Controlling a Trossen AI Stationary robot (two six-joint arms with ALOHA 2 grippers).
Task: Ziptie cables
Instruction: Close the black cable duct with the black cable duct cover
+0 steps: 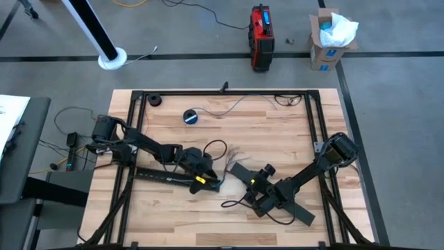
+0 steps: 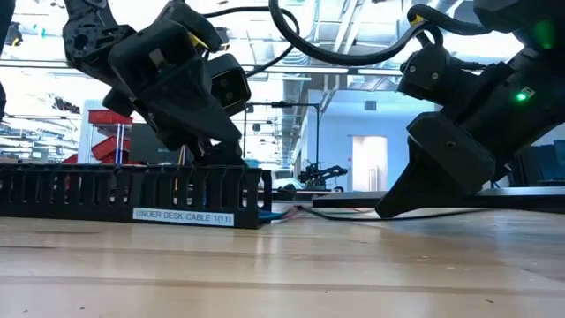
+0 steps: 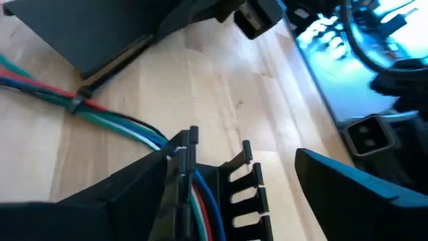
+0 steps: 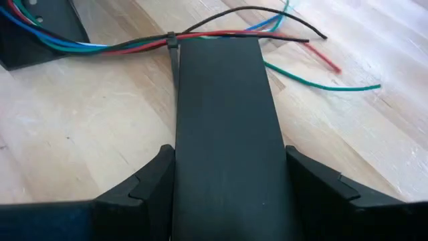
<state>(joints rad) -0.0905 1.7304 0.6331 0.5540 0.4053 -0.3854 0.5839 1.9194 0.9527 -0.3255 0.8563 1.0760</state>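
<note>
The cables (image 4: 127, 44) are thin red, blue, green, white and dark wires, bound by a small tie (image 4: 172, 40). From the tie (image 3: 76, 104) they run into the open end of a black slotted raceway (image 3: 231, 191) lying on the table (image 1: 173, 177). Their loose ends (image 4: 334, 86) splay over the wood. My left gripper (image 3: 241, 161) (image 1: 208, 182) stands open around that raceway end; one finger (image 3: 144, 191) is close against its wall and the other (image 3: 354, 191) is apart. My right gripper (image 4: 227, 157) (image 1: 258, 189) is shut on a flat black cover strip (image 4: 224, 114). My right gripper pinches the cover strip by its two long edges (image 4: 179, 150), one finger on each side and lying across the strip. It comes slanting down from the table's right. The strip lies flat on the table, its far end over the tied cables. My left gripper: I cannot tell whether its finger touches the raceway wall.
A blue-and-black tape roll (image 1: 191, 116) and a small black round part (image 1: 154, 99) lie toward the far edge, with more thin wires (image 1: 239, 104) along it. A black frame (image 1: 316, 118) borders the tabletop. Bare wood shows at the near left (image 1: 166, 222).
</note>
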